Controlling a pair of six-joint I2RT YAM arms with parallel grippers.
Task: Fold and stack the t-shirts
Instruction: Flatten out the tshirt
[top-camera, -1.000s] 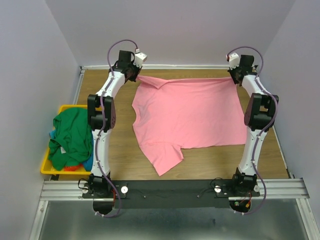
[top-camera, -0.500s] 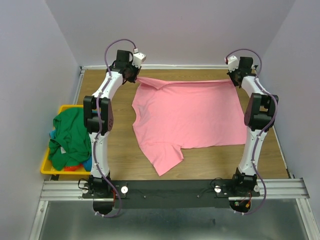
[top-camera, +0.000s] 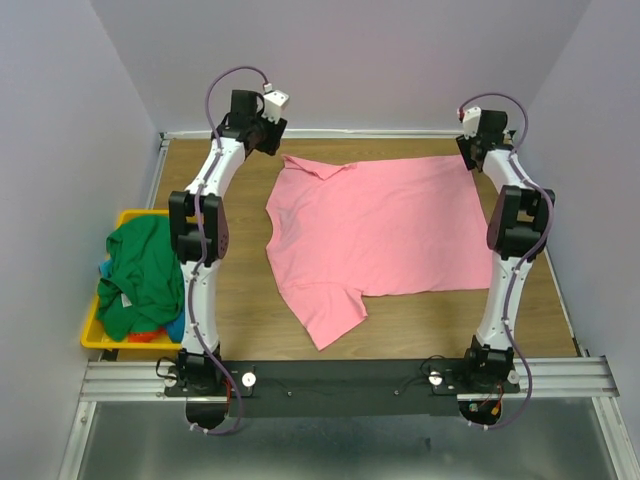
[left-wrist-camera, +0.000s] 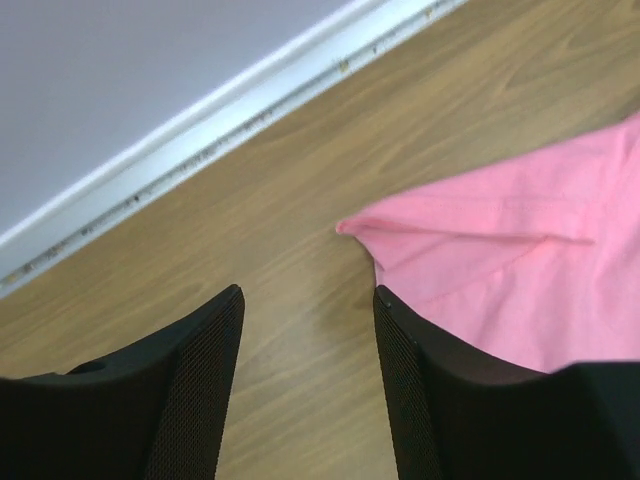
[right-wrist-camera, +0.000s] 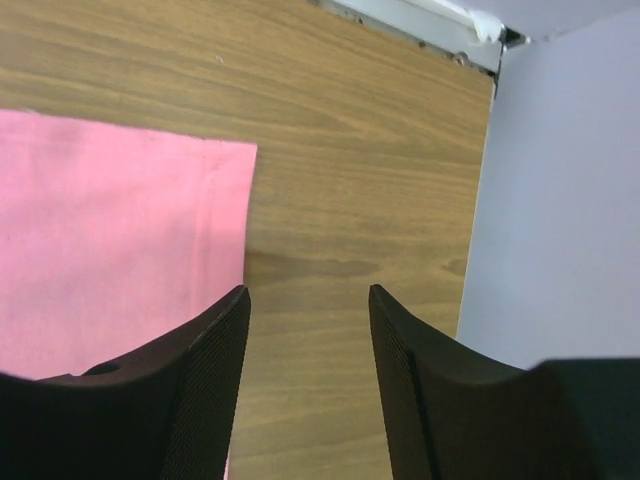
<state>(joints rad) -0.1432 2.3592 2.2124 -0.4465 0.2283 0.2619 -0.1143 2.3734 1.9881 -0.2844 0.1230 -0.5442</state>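
Left gripper (left-wrist-camera: 308, 300), right gripper (right-wrist-camera: 308, 295) release pink t-shirt (top-camera: 375, 235) — we see fingers spread, empty, by its far corners.

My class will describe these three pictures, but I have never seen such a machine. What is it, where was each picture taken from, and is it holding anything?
These are two robot arms, the left arm and the right arm, bolted at the near edge of a wooden table. The wide picture comes from a fixed camera above and behind them. The other two come from cameras on the wrists; the dark shapes at the bottom are each claw's own fingers, the left claw and the right claw. A pink t-shirt lies spread on the table, a far corner near each claw. A green t-shirt sits bunched in a yellow bin at the left. Both claws are open and hold nothing.
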